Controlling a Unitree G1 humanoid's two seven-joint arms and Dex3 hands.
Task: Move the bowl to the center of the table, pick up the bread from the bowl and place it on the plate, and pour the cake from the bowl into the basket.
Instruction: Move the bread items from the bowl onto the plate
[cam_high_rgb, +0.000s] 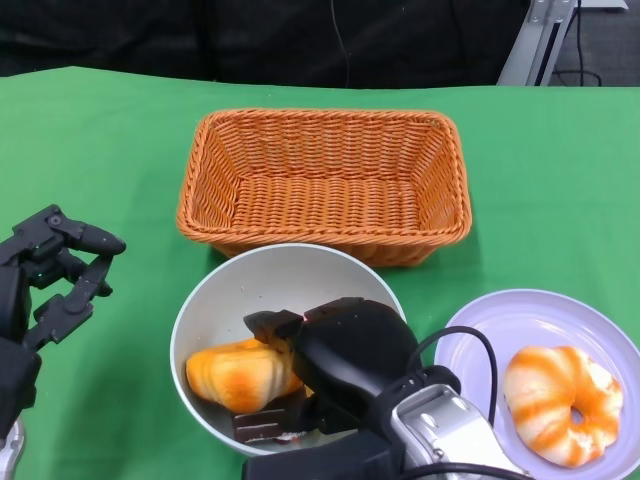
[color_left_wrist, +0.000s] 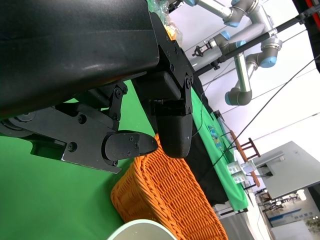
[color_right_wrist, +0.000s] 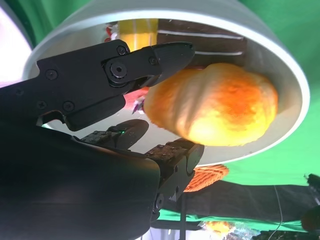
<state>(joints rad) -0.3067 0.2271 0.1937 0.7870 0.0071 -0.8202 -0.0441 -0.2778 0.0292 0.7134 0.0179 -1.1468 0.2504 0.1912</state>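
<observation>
Green table (cam_high_rgb: 90, 150), right hand (cam_high_rgb: 300, 345) inside bowl (cam_high_rgb: 205, 300), fingers open beside bread (cam_high_rgb: 240, 375), left hand (cam_high_rgb: 50, 275) closed.

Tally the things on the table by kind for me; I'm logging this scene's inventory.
Basket: 1
Bowl: 1
Plate: 1
Bread: 2, one in the bowl and one on the plate
Cake: 1 dark piece in the bowl, partly hidden by the right robot hand
Total: 6
</observation>
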